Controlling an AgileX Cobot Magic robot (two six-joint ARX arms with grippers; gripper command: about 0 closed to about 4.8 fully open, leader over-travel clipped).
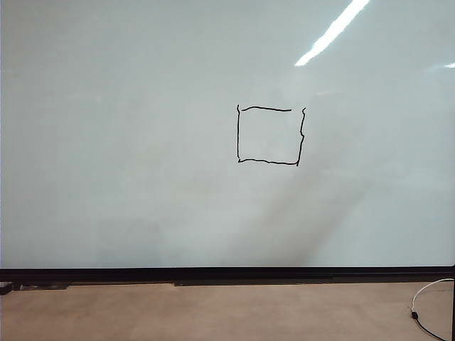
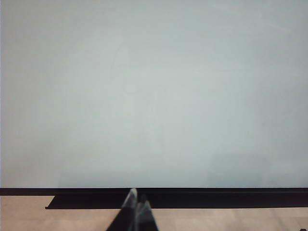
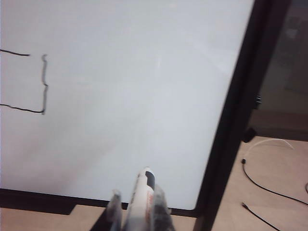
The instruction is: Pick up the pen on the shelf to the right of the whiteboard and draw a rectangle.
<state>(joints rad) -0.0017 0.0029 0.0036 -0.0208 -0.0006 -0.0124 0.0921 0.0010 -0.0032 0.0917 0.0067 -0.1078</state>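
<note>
Four strokes of the rectangle [image 1: 269,136] done, we risk smudging the whiteboard [image 1: 142,142] if the right gripper [image 3: 137,204], jaws clamping the pen [image 3: 141,195], swings near it, while the left gripper [image 2: 136,207] sits closed, empty.

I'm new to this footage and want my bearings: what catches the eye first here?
The hand-drawn black rectangle with gaps at its corners stands out, right of centre on the huge glossy pale whiteboard. In the right wrist view, the right gripper is shut on the slim white black-tipped pen, held off the board near its lower right corner. The left gripper, shut and empty, sits low before blank board.
</note>
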